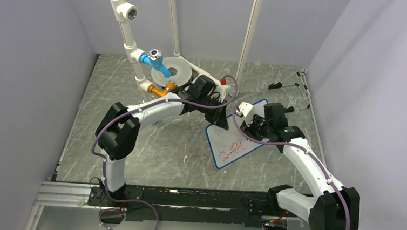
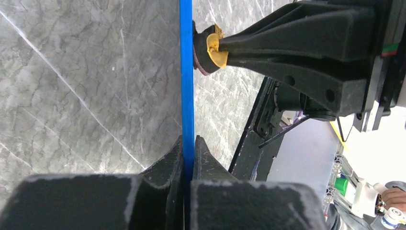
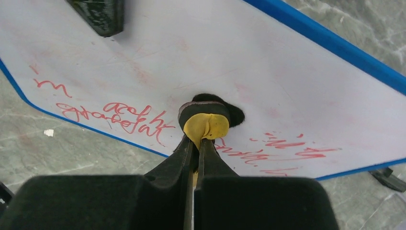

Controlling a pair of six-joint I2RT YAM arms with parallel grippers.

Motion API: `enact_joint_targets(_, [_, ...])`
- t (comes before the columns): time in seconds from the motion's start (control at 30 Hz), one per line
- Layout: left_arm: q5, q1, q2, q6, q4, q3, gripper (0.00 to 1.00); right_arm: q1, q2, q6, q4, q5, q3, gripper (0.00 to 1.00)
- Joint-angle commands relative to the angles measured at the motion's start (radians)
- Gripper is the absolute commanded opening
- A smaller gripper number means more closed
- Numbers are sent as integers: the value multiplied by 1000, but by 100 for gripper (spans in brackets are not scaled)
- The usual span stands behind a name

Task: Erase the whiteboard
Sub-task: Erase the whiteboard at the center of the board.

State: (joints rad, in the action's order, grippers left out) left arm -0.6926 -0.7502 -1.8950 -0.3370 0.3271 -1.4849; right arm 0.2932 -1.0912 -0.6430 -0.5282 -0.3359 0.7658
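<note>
Two holds: left fingers [image 2: 206,165] clamp the likely light, stiff whiteboard [image 3: 287,81] at its blue rim [image 2: 187,96]; right fingers [image 3: 174,160] pinch a yellow eraser [image 3: 206,125].

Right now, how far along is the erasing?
Done: left gripper clamps the whiteboard by its blue rim, and most of its face shows only faint pink smears. In hand: right gripper presses a yellow-backed eraser on the face. Left: red handwriting along one edge.

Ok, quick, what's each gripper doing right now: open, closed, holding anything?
Left gripper: closed on the whiteboard, gripping its blue edge.
Right gripper: closed on a small yellow eraser, pressed against the whiteboard's face.
</note>
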Motion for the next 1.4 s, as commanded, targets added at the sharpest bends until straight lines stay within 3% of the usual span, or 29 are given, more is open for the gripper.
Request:
enact_joint_targets(0.0, [-127, -24, 71, 33, -63, -6, 0, -48, 7, 86, 141, 120, 17, 0])
enact_joint_targets(0.23, [-127, -23, 75, 34, -64, -2, 0, -92, 3, 112, 160, 150, 19, 0])
enact_joint_targets(0.37, [-130, -24, 73, 31, -70, 1, 0, -73, -7, 19, 47, -61, 25, 0])
enact_joint_targets(0.43, [-133, -23, 67, 27, -73, -2, 0, 17, -15, -45, -20, -112, 21, 0])
enact_joint_targets(0.57, [-130, -24, 70, 31, -65, -3, 0, 64, -29, 0, 25, -40, 43, 0])
enact_joint_targets(0.77, [-133, -23, 70, 39, -59, -4, 0, -78, 2, 139, 195, 213, 21, 0])
enact_joint_targets(0.9, [-135, -22, 67, 44, -53, -6, 0, -106, 1, 151, 211, 247, 11, 0])
enact_joint_targets(1.0, [-133, -23, 72, 48, -49, -6, 0, -105, -17, 108, 150, 148, 26, 0])
enact_joint_targets(1.13, [-133, -22, 68, 48, -49, -9, 0, -41, -5, -25, 7, -112, 34, 0])
enact_joint_targets(1.2, [-133, -22, 65, 49, -46, -9, 0, 5, 11, -44, -8, -146, 33, 0])
enact_joint_targets(1.37, [-128, -22, 77, 52, -46, -2, 0, -31, -7, 67, 112, 79, 30, 0])
